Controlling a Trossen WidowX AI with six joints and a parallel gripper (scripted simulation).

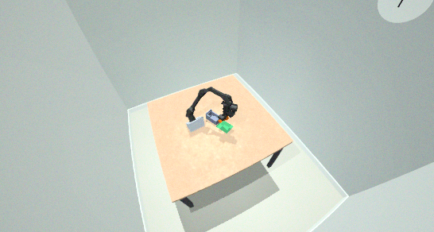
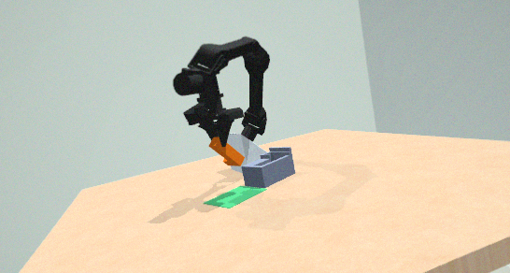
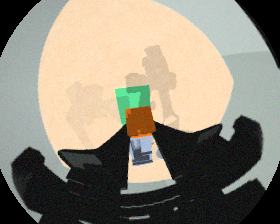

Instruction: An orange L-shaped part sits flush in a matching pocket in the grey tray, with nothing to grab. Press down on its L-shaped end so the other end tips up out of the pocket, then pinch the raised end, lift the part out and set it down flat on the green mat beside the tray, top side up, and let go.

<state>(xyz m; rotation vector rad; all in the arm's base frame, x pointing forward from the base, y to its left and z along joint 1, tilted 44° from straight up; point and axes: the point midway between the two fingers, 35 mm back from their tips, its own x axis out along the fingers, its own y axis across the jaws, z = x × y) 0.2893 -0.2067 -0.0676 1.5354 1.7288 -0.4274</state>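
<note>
Claw [image 2: 219, 134] is clamping the upper end of the orange L-shaped part [image 2: 227, 151]. The part is hanging tilted below the fingers, lower end pointing down toward the grey tray [image 2: 271, 168], fully out of the pocket and in the air.

Green mat [image 2: 233, 196] is lying flat on the wooden table [image 2: 374, 205], just in front of the tray; the part is sitting above the table between the two, touching neither. Pale grey walls are enclosing the table on all sides.

Exterior view is showing the part's tilt and its height off the table. Wrist view is only giving an end-on orange face [image 3: 140, 121] between the dark fingers, with the mat [image 3: 131, 98] directly beyond it. Top view is showing a light panel [image 1: 195, 124] beside the arm base; the part there is too small to read.
</note>
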